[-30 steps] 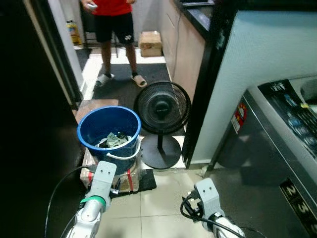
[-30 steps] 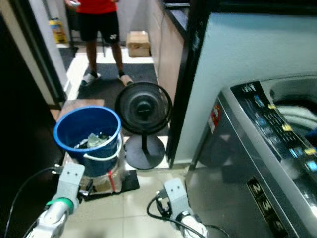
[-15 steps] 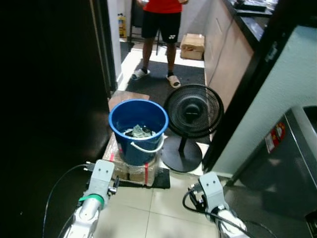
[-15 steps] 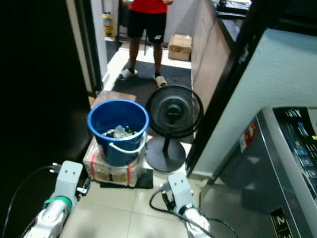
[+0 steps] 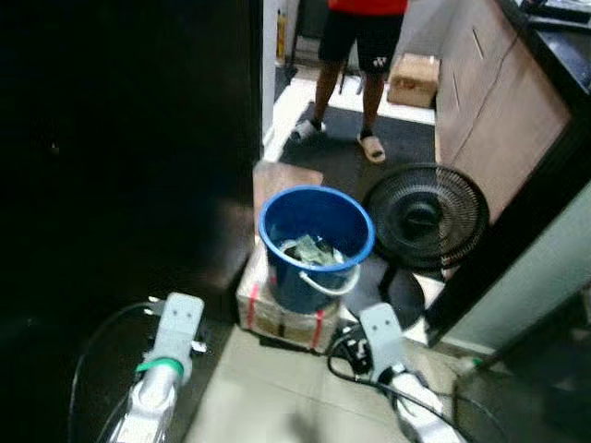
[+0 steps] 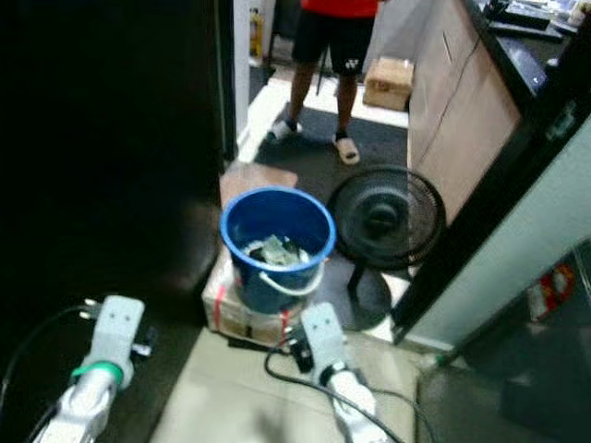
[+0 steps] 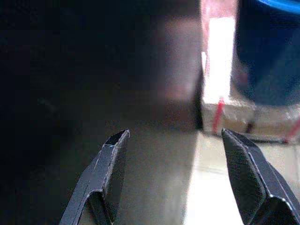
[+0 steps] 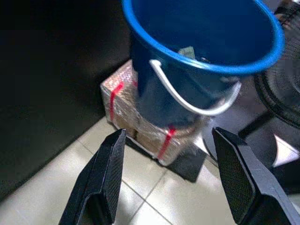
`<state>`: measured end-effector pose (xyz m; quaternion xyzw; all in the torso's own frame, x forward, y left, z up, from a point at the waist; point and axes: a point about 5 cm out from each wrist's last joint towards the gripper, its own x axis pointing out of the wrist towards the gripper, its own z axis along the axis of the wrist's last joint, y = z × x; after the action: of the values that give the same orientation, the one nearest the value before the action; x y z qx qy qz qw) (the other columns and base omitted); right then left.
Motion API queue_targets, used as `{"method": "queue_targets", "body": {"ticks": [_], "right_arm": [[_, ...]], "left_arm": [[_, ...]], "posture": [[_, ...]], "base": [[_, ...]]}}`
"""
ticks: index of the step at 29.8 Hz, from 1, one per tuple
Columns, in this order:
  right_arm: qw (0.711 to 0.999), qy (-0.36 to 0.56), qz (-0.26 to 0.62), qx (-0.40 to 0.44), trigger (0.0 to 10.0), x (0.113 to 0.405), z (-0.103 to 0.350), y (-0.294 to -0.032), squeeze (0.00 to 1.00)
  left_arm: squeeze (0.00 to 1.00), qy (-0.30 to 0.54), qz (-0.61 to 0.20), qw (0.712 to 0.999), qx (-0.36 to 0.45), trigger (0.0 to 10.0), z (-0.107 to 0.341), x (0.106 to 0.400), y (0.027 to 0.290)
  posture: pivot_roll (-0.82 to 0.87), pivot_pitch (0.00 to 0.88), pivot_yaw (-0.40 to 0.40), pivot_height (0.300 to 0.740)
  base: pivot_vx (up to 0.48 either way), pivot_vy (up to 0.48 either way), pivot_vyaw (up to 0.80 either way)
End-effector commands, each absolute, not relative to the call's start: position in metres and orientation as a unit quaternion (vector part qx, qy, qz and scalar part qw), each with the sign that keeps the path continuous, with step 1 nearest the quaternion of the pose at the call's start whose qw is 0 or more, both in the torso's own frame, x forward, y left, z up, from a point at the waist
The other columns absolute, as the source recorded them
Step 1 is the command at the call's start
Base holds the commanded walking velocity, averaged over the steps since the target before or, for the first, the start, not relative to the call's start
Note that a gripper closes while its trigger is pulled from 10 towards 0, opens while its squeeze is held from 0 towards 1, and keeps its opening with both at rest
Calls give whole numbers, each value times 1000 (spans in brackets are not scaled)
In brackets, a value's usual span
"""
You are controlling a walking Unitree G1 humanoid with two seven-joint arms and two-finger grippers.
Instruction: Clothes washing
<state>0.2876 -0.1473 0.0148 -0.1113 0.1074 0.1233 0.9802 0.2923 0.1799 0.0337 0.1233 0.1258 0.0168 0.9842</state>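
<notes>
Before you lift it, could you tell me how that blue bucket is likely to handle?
The blue bucket looks like rigid plastic, so probably stiff. Only a few clothes lie in it, so likely light. Its white handle hangs loose at the side and may swing. Perched on a wrapped box, it could tip if nudged.

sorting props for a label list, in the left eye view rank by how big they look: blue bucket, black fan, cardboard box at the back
1. black fan and blue bucket: look about alike, unsure.
2. cardboard box: clearly smallest, though it sits farthest from the camera.
</notes>
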Motion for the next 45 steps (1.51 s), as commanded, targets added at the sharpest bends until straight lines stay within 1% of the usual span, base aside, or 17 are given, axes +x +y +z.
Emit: {"method": "queue_targets", "body": {"ticks": [1,4,27,36,45], "right_arm": [[978,140,107,-109,10000,277,2,-158,0],[978,139,107,-108,10000,277,2,-158,0],[980,134,107,-104,10000,277,2,-158,0],[980,135,107,-101,10000,276,1,-158,0],[980,136,106,-101,10000,276,1,-158,0]], "left_arm": [[0,145,9,982,122,10000,23,286,175],[0,146,10,982,117,10000,23,285,175],[0,153,10,982,108,10000,21,287,173],[0,154,12,982,106,10000,21,287,175],[0,152,12,982,109,10000,21,287,174]], "posture": [[82,19,-4,740],[82,19,-4,740],[79,21,-1,740],[79,23,-2,740],[78,24,-1,740]], "base": [[319,360,0],[297,355,0],[0,0,0],[0,251,0],[0,0,0]]}}
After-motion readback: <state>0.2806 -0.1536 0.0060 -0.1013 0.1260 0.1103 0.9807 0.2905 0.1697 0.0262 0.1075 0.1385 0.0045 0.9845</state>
